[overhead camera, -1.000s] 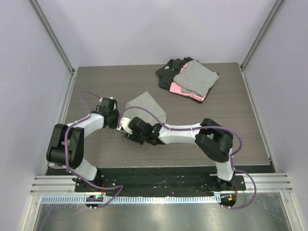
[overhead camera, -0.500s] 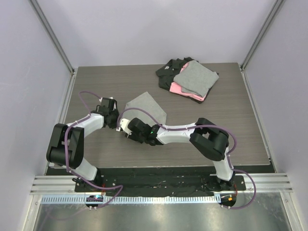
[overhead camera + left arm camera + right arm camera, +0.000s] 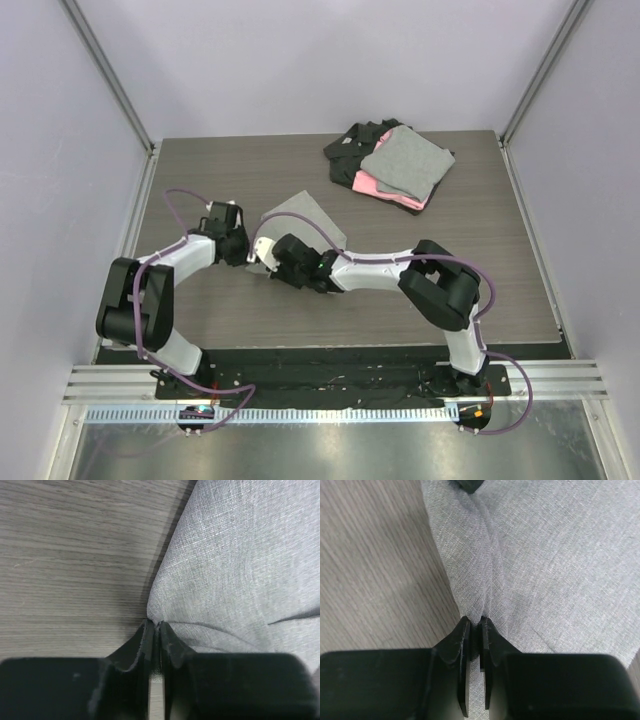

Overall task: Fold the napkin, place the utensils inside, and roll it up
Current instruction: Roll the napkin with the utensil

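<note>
Right arm (image 3: 375,270) has barely moved since a second ago, but its gripper has closed. Its wrist was then already at the cloth and is now set at the near-left edge of the napkin (image 3: 308,218). Left arm (image 3: 180,258) is seen unmoved at the napkin's left corner. As judged, both grasps are now made, so the fold lift can be started. Folding is the step in hand; placing and rolling are not yet done.

Counts, big to small:
- Arms: two.
- Cloth stack (image 3: 395,165): one, at the far right of the table. Three cloths are counted in it: grey on top, then pink, then black.
- Napkin: one, plain light grey, laid flat left of table centre and well apart from the stack. A crease line is seen in both wrist views, but whether the cloth is already doubled cannot be told.
- Grippers: two. Right gripper (image 3: 476,621) is clenched on the napkin edge, with a ridge of fabric running away from its tips. Left gripper (image 3: 156,625) is pinched on the napkin corner, with only a slit left between its fingers.
- Utensils: none seen in any view, so the fork would have to be located before placing.
</note>
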Available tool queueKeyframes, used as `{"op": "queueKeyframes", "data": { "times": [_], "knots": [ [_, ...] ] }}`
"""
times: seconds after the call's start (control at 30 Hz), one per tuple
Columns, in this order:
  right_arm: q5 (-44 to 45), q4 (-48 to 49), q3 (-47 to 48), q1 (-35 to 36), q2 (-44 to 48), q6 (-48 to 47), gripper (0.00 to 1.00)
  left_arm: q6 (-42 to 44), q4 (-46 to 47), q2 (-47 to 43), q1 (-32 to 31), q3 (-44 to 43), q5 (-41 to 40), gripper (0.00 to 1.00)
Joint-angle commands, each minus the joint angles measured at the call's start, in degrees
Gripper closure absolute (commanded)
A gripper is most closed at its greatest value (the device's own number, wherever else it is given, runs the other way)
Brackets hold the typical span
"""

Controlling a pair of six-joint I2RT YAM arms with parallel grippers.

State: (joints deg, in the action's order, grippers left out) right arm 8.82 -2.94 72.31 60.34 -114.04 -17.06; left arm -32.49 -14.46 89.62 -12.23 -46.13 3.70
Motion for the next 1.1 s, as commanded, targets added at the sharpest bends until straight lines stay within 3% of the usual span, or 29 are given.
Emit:
{"op": "queueKeyframes", "data": {
  "times": [0.0, 0.27, 0.43, 0.6, 0.77, 1.07],
  "knots": [
    [-12.0, -12.9, -0.3, 0.0, -0.7, 3.6, 0.92, -0.4, -1.4, -3.1, 0.7, -3.4, -0.5, 0.78],
    [-22.3, -19.7, 3.7, -1.4, -2.1, 6.1, 0.96, -2.7, -1.4, -9.3, 3.2, -0.6, -5.7, 0.44],
    [-27.9, -23.2, 7.3, -3.2, -2.9, 7.0, 0.96, -4.4, 1.9, -15.5, 3.4, 6.1, -5.6, 0.37],
    [-27.8, -24.0, 8.5, -4.3, -3.2, 6.6, 0.96, -6.6, 8.3, -25.4, 3.3, 15.3, 2.2, 0.24],
    [-27.9, -24.1, 8.8, -5.0, -3.5, 6.4, 0.96, -8.9, 9.2, -29.1, 3.4, 19.7, 3.5, 0.24],
    [-27.9, -24.1, 9.1, -5.5, -3.5, 6.8, 0.96, -9.0, 11.1, -23.5, 3.4, 20.2, 5.4, 0.36]
  ]
}}
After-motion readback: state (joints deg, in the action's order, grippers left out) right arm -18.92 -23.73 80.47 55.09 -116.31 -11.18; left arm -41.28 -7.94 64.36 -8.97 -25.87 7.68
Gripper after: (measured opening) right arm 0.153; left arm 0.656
